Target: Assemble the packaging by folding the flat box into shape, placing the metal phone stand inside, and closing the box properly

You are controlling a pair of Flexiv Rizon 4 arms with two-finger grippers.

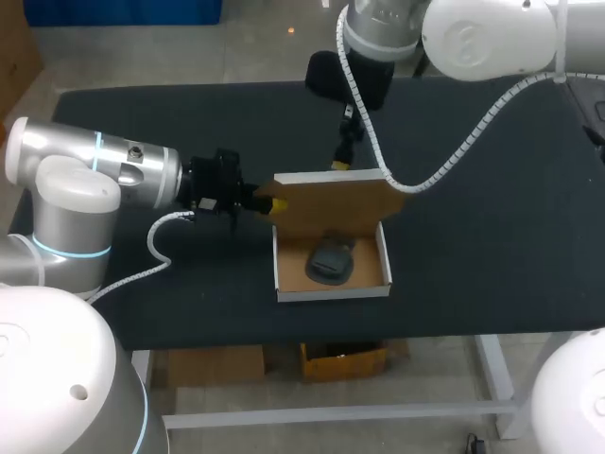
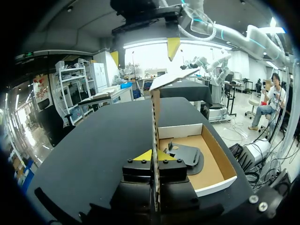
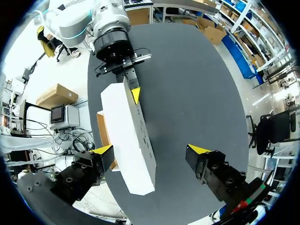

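Box (image 1: 333, 292) at frame centre with stand (image 1: 331, 260) inside, left gripper (image 1: 274, 202) apparently pinching the upright lid (image 1: 336, 203) (edge-on, hard to judge), right gripper (image 3: 151, 150) spread wide above it: press lid down evenly, release left before tucking.

There is one cardboard box (image 1: 333, 292) with one raised lid (image 1: 331, 203), one metal phone stand (image 1: 331, 260) and one dark surface (image 1: 492, 236). Two tools show: one left tool (image 1: 272, 202), one right tool (image 1: 339, 166).
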